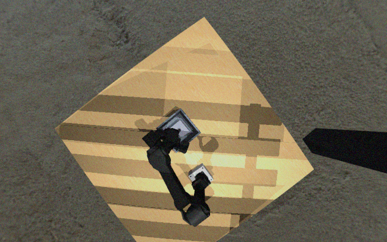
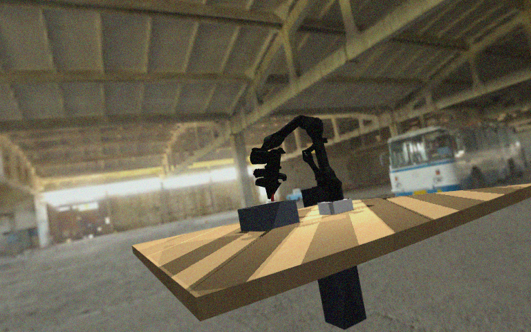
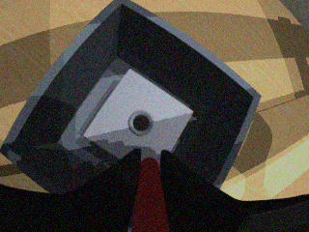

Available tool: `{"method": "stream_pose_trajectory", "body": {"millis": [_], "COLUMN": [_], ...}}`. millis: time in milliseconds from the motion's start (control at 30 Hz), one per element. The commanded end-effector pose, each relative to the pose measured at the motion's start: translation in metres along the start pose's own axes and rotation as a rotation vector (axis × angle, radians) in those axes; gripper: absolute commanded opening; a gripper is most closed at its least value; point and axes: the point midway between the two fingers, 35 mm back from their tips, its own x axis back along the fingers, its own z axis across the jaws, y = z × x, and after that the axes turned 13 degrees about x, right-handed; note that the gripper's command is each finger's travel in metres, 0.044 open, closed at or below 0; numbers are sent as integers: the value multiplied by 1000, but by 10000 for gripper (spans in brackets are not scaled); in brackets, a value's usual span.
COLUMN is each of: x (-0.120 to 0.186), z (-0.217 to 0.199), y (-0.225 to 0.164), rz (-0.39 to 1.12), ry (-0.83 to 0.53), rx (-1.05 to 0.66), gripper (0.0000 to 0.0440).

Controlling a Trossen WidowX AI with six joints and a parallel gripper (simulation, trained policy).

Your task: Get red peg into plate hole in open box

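Observation:
The open dark grey box (image 1: 194, 127) (image 2: 266, 217) (image 3: 190, 47) stands on the table. On its bottom lies the light grey plate (image 1: 182, 125) (image 3: 140, 94), with a round dark hole (image 3: 141, 122) in it. My gripper (image 2: 270, 196) (image 3: 151, 155) is shut on the red peg (image 2: 272, 198) (image 3: 150, 193). The peg points down over the box, its lower end about at rim height or a little above in the exterior view. In the wrist view its tip shows just below the hole, not in it. In the top view the arm hides the peg.
The white mounting block (image 1: 194, 174) (image 2: 339, 206) of the arm's base stands on the wooden table (image 1: 199, 34) (image 2: 297, 270), close to the box. Striped shadows cross the table top. The box walls stand all around the plate.

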Motion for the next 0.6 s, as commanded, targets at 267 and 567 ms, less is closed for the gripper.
{"method": "stream_pose_trajectory", "body": {"millis": [267, 567], "x": [-38, -67], "z": [1, 6], "y": [25, 20], "rz": [44, 112], "ry": [57, 90], "rx": [75, 155], "gripper": [0, 141]}}
